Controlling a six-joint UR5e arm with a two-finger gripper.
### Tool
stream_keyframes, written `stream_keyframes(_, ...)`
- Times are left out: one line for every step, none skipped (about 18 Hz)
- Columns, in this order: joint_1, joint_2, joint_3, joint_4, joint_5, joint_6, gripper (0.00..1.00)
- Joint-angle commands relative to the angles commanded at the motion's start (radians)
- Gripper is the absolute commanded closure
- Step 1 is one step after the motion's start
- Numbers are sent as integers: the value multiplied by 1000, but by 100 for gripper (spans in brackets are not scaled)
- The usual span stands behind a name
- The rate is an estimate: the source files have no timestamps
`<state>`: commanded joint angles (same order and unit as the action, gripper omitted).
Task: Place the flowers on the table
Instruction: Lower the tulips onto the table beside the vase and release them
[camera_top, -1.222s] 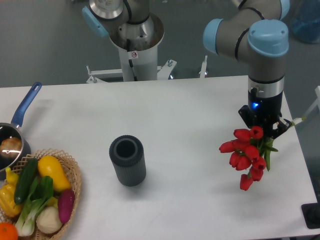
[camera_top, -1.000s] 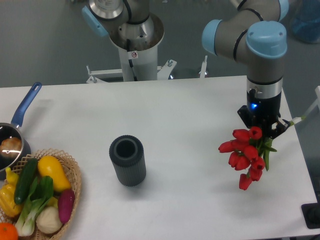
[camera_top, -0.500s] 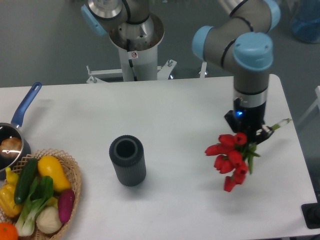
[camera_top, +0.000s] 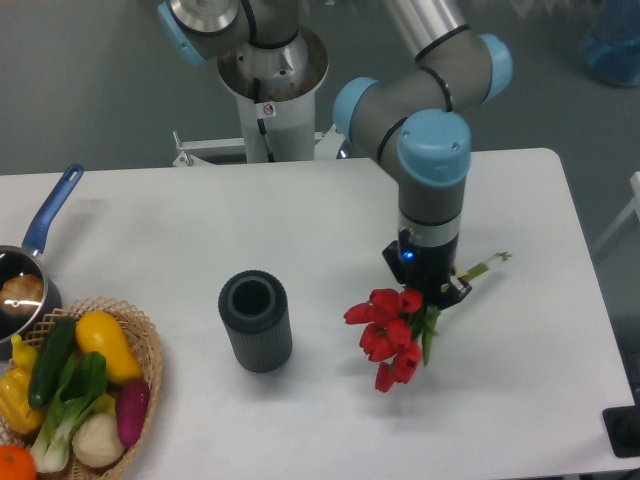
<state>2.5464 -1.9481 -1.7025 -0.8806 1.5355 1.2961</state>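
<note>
- The basket (camera_top: 147, 342) of vegetables sits at the near left corner, with a pan (camera_top: 25, 285) just behind it. Both are well away from the work.
- The flowers (camera_top: 392, 335) hang in the air above the table (camera_top: 300, 220), a bit right of the middle. The red heads point down and toward the near side. The green stems stick out to the right.
- The dark cup (camera_top: 256, 320) stands to the left of the flowers, apart from them.
- The gripper (camera_top: 428, 288) is just behind the red heads, and its jaws are closed on the stems.
- I think the flowers are not down yet, because the heads look clear of the table.
- To do this well, I would go down slowly until the heads and stems lie flat on the white top.
- I would stay on the bare spot right of the cup, so nothing gets bumped.
- I would open the jaws only when the bunch rests on the table. Then it will not drop or roll.
</note>
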Motion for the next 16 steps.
stream_keyframes(0,2,-11,2,0,0,54)
stream_keyframes(0,2,-12,2,0,3,51)
stream_keyframes(0,2,-12,2,0,3,47)
stream_keyframes(0,0,-12,2,0,3,44)
stream_keyframes(3,0,-12,2,0,6,42)
stream_keyframes(6,2,-11,3,-2,5,24)
stream_keyframes(11,3,-12,3,-8,-1,0)
stream_keyframes(12,5,-14,3,-8,-4,0)
stream_keyframes(12,5,-14,2,-8,-5,0)
stream_keyframes(12,6,-14,3,-6,-5,0)
stream_keyframes(11,6,-14,3,-5,-6,0)
stream_keyframes(9,5,-12,5,-3,-6,0)
stream_keyframes(11,5,-5,3,-3,-6,0)
stream_keyframes(17,5,-2,6,-3,-6,0)
stream_keyframes(24,6,-2,8,-6,-3,0)
stream_keyframes(26,6,0,9,-8,3,0)
